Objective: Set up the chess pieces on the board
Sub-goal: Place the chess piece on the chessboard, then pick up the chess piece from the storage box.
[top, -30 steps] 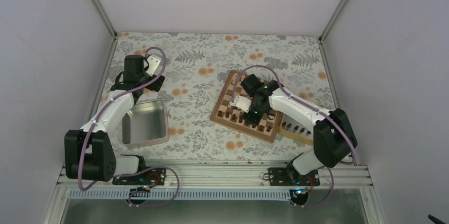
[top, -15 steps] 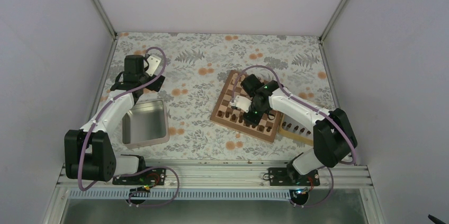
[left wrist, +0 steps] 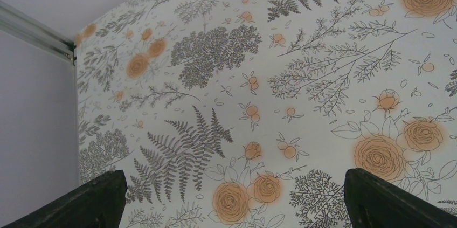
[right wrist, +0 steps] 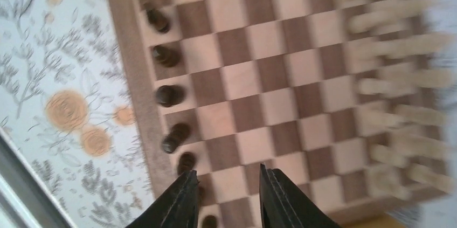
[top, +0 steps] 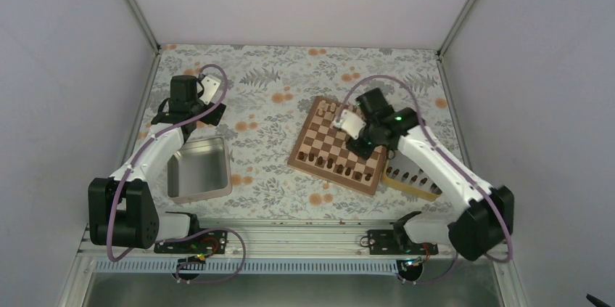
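Observation:
The board [top: 330, 136] lies right of centre on the floral table. Dark chess pieces [top: 341, 168] stand in a row along its near edge; in the right wrist view these dark chess pieces [right wrist: 168, 95] line the left side of the board [right wrist: 253, 77]. My right gripper [top: 360, 147] hangs above the board's right part. In its own view the right gripper [right wrist: 226, 177] is open, with bare squares and a dark piece on the board showing between the fingers [right wrist: 277, 198]. My left gripper [top: 190, 89] is far left, wide open over bare table [left wrist: 234, 173].
Blurred pale pieces [right wrist: 399, 77] fill the board's far side [top: 326, 107]. A yellow-rimmed tray [top: 428, 189] holding more dark pieces sits right of the board. A grey tin [top: 199, 168] stands near the left arm.
My right gripper has opened and lifted off the near row, moving back and to the right with nothing in it. The left arm has not moved.

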`<action>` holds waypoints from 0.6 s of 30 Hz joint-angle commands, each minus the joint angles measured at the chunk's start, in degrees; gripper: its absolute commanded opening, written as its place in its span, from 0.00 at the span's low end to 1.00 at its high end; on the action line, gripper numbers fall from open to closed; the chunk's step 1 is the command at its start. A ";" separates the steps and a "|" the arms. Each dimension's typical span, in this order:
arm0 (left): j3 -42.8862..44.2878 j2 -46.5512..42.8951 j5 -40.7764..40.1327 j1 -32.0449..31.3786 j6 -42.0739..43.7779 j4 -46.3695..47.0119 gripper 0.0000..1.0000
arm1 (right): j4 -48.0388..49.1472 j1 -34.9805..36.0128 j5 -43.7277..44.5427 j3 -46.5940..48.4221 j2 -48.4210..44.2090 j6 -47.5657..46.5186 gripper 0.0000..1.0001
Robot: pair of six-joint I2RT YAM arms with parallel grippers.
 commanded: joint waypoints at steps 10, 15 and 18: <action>0.57 -1.31 -0.48 0.11 0.10 0.39 1.00 | 3.99 -32.14 6.78 0.13 -11.13 -7.51 0.38; 1.58 -0.39 -1.44 0.05 -0.25 -0.37 1.00 | 5.28 -41.10 7.00 -2.82 -10.64 -5.97 0.38; 2.15 -0.29 -1.31 -0.03 -0.59 -1.02 1.00 | 5.10 -42.95 4.66 -4.92 -11.13 -3.89 0.38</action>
